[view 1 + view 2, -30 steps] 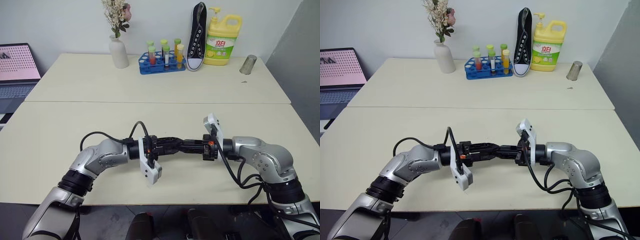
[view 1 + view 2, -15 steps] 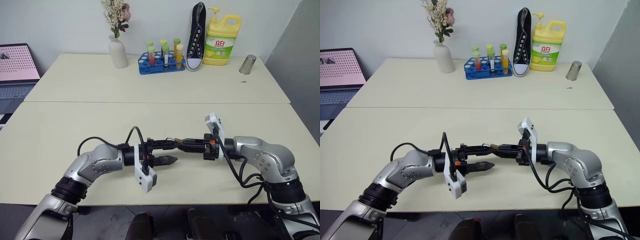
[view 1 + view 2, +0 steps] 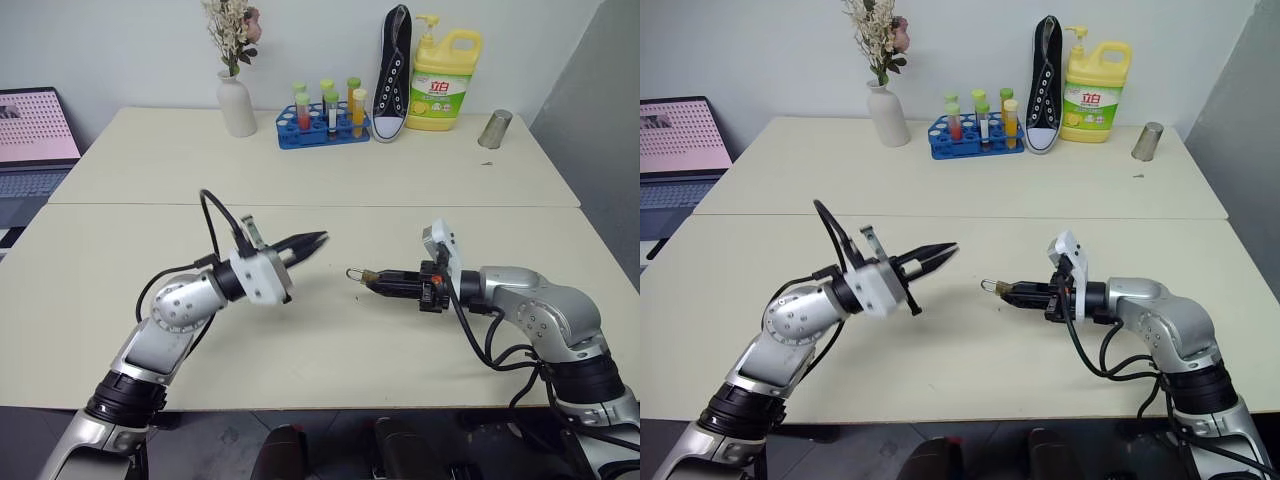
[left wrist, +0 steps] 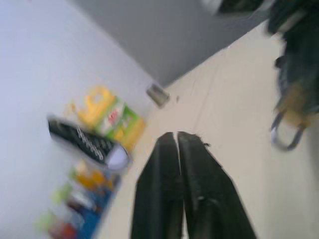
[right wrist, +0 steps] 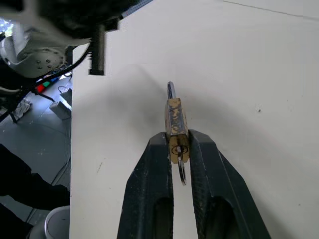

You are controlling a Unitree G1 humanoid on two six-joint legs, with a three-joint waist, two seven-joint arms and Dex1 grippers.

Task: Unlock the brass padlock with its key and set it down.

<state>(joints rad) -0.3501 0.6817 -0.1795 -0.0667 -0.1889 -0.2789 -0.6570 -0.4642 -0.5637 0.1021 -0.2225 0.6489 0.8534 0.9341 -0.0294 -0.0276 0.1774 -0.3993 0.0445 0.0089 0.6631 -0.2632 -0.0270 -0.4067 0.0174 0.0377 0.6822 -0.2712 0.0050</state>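
Note:
The brass padlock (image 5: 175, 118) is small and yellow, with a thin silver shackle (image 3: 353, 273) pointing left. My right gripper (image 3: 382, 279) is shut on its body and holds it level well above the table (image 3: 330, 340). In the right wrist view its fingers (image 5: 158, 164) clamp the lock's lower end, where a small silver ring (image 5: 182, 173) hangs at the keyhole; the key itself is not clear. My left gripper (image 3: 314, 240) is shut, raised and pointing right, a short gap left of the shackle. Its closed fingertips (image 4: 178, 141) show nothing between them.
Along the far table stand a white vase of flowers (image 3: 238, 104), a blue rack of test tubes (image 3: 322, 126), a black shoe on end (image 3: 393, 75), a yellow detergent bottle (image 3: 444, 85) and a metal cup (image 3: 495, 129). A laptop (image 3: 35, 140) sits far left.
My left gripper has let go at the padlock, drawn back left and upward, rolled over and shut. The right gripper still holds the padlock in nearly the same place.

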